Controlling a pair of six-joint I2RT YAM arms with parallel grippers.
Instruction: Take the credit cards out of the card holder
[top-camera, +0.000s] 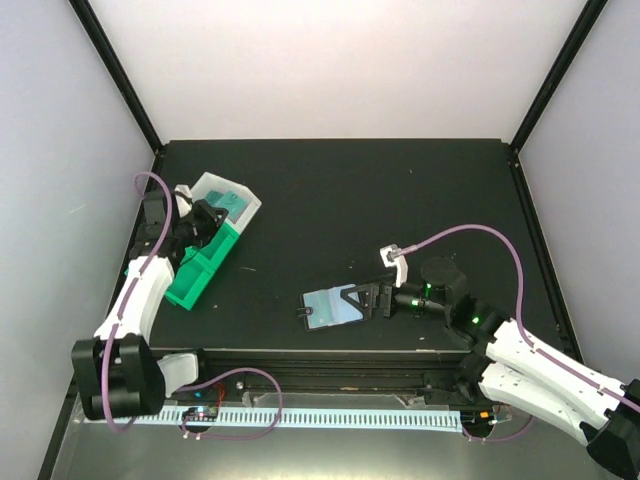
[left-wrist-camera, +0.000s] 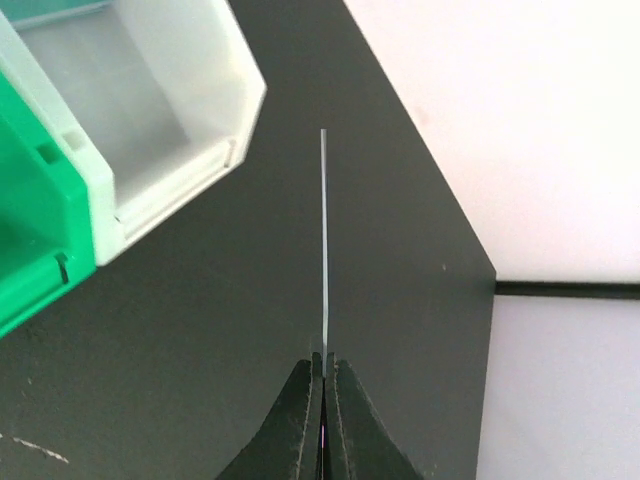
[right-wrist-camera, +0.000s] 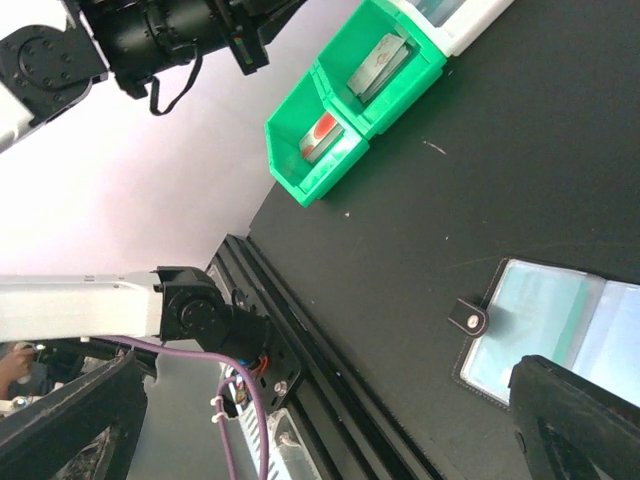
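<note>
The card holder (top-camera: 333, 308) lies open on the black table, its pale blue-grey pockets (right-wrist-camera: 545, 315) facing up and its snap tab (right-wrist-camera: 470, 321) at the left edge. My right gripper (top-camera: 370, 298) stands open over the holder's right side; one finger (right-wrist-camera: 570, 415) covers part of a pocket. My left gripper (left-wrist-camera: 323, 362) is shut on a thin credit card (left-wrist-camera: 324, 250), seen edge-on, beside the white bin (left-wrist-camera: 170, 110). Other cards lie in the bins: a red-marked one (right-wrist-camera: 320, 135), a grey one (right-wrist-camera: 380, 65) and a teal one (top-camera: 232, 203).
The green bin (top-camera: 200, 265) and the white bin (top-camera: 245, 200) stand together at the table's left, under my left arm (top-camera: 140, 290). The table's far right corner (left-wrist-camera: 480, 275) lies beyond the held card. A black rail (top-camera: 330, 360) runs along the near edge.
</note>
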